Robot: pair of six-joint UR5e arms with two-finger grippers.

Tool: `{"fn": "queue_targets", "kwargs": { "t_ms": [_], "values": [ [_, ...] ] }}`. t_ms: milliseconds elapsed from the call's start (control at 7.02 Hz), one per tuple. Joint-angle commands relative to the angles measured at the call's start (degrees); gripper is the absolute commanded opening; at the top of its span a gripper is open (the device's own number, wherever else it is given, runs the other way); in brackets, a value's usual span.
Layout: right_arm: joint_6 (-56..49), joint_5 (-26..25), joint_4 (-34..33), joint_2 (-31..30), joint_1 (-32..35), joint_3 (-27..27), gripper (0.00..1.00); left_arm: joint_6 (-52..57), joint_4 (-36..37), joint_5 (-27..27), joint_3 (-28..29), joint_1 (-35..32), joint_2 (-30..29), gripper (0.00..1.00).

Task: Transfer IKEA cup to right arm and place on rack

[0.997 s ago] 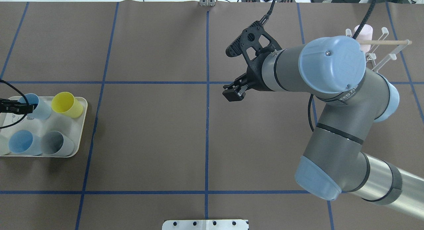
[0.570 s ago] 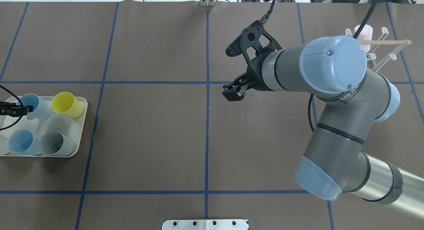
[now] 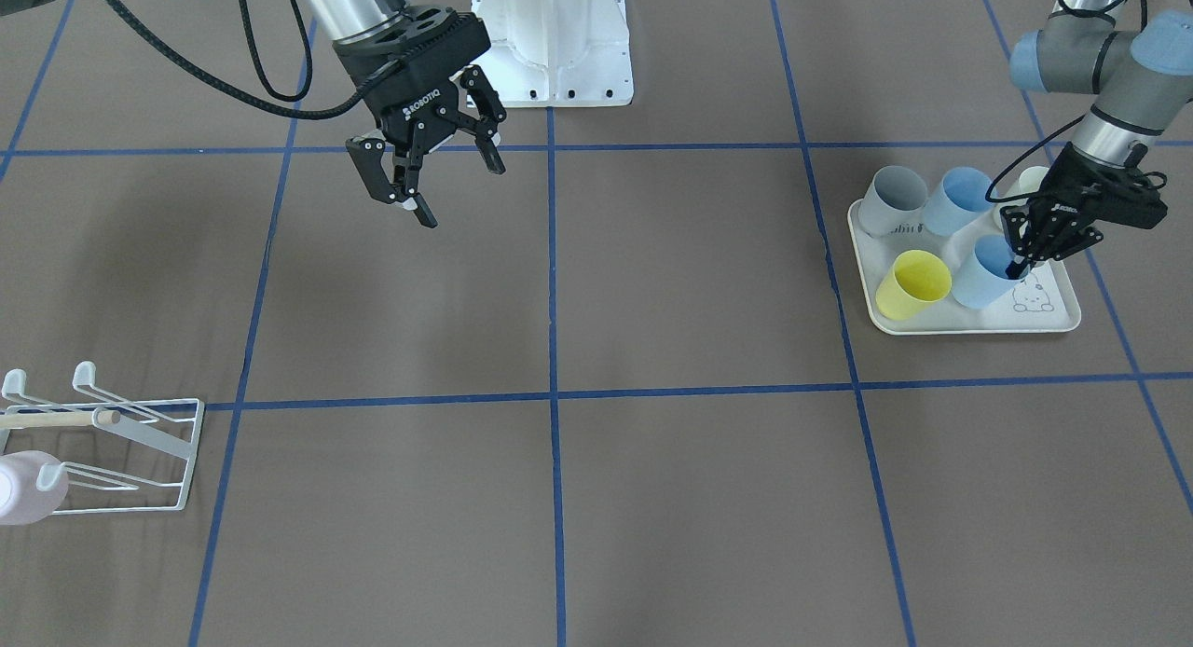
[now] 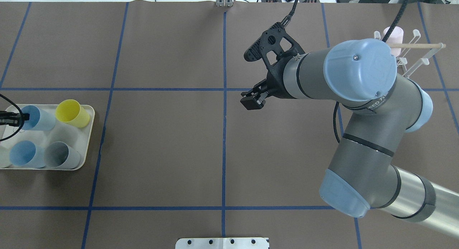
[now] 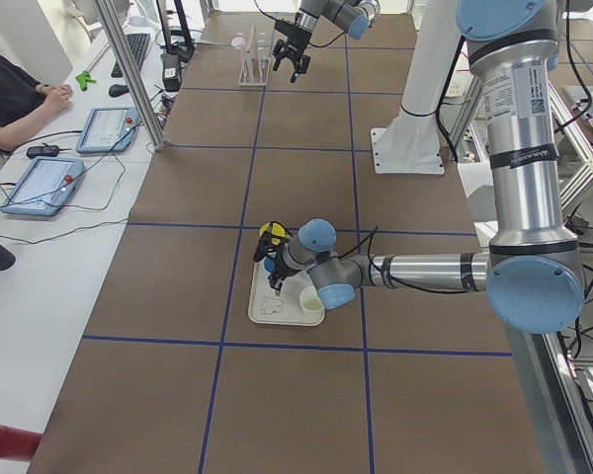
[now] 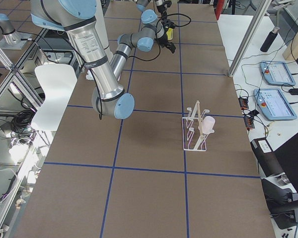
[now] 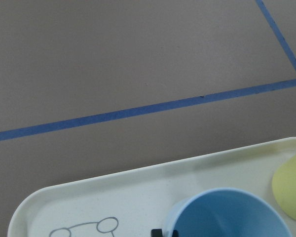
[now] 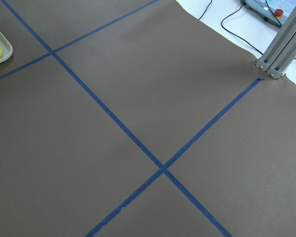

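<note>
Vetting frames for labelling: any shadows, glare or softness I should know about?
Front-facing view: even light, soft shadow on the mat under the right gripper. Overhead view: bright sheen low on the right arm. Left wrist view: blue cup cropped, rim slightly soft.

Crowded tray (image 3: pixel 969 326), yellow cup (image 3: pixel 918 282) just beside the blue cup (image 3: pixel 979 279) in the left end effector (image 3: pixel 1014 267), broad open counter (image 4: pixel 161 134) stretching to the rack (image 3: pixel 182 461), pink cup (image 3: pixel 23 498) at one end.

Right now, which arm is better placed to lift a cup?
Left. The left gripper is at the rim of a blue cup on the tray; the right gripper hangs open far off, mid-table.
</note>
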Motion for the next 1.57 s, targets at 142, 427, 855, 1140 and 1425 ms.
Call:
{"fn": "queue_targets", "kwargs": {
  "t_ms": [142,427,855,1140,1425],
  "values": [
    [-0.26,0.09,0.06,0.12,-0.19,-0.17,0.99,2.29,0.61,-5.01,-0.22,-6.77,-0.77,0.00],
    [-0.18,0.09,8.62,0.30,-0.63,-1.83,0.99,12.57,5.14,-14.92,-1.17,-19.15,-3.13,0.00],
    [0.09,0.00,19.99,-0.58,-2.39,-4.30,0.99,-5.56,19.40,-22.17,-16.60,-22.20,-8.67,0.00],
    [-0.26,-0.96,26.57,-0.94,-3.79,-5.26,0.99,-25.54,19.16,-28.48,-21.38,-21.24,-15.06,0.00],
    [-0.53,-1.58,40.42,-1.11,-4.67,-10.07,0.99,-44.00,18.72,-28.96,-23.59,-13.37,-23.85,0.00]
  ]
}}
